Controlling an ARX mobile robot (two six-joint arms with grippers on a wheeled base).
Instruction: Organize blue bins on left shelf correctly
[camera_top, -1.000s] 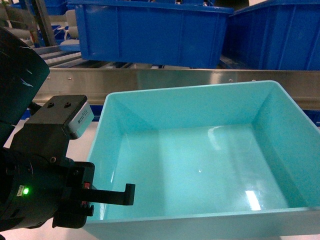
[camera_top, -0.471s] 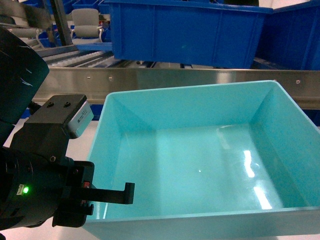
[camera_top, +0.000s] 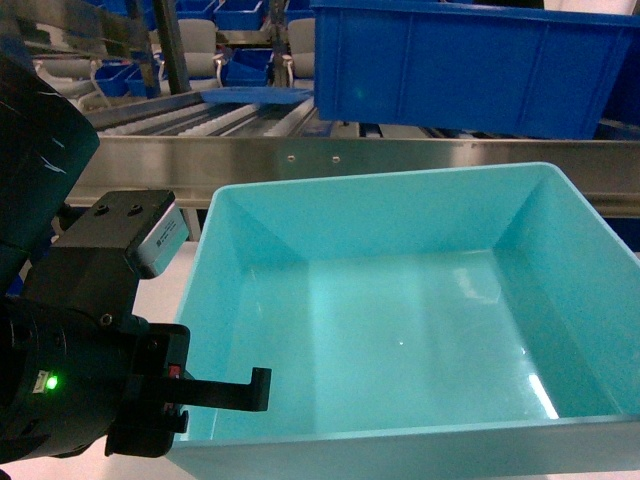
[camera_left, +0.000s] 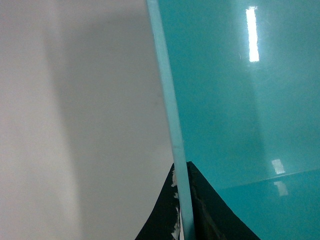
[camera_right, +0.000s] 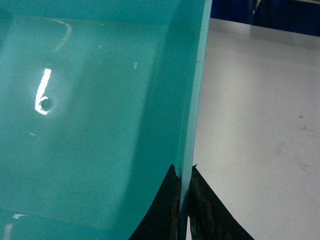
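A light turquoise blue bin (camera_top: 400, 320) fills the head view, with nothing in it, held level in front of the left shelf's steel beam (camera_top: 400, 155). My left gripper (camera_top: 200, 395) is shut on the bin's left wall; the left wrist view shows both black fingers pinching the pale rim (camera_left: 172, 125) at the gripper (camera_left: 181, 170). My right gripper (camera_right: 183, 170) is shut on the opposite wall's rim (camera_right: 197, 75), one finger inside and one outside. The right gripper is outside the head view.
A royal-blue ribbed crate (camera_top: 470, 65) sits on the shelf's white roller tracks (camera_top: 200, 118) behind the beam. A flat blue lid (camera_top: 255, 95) lies on the rollers. Chairs and small blue bins stand far back left. A pale surface (camera_right: 260, 125) lies below the bin.
The shelf and its royal-blue crates have slid to the right in the head view, uncovering more roller track on the left. The turquoise bin and my left gripper keep their places in the frame.
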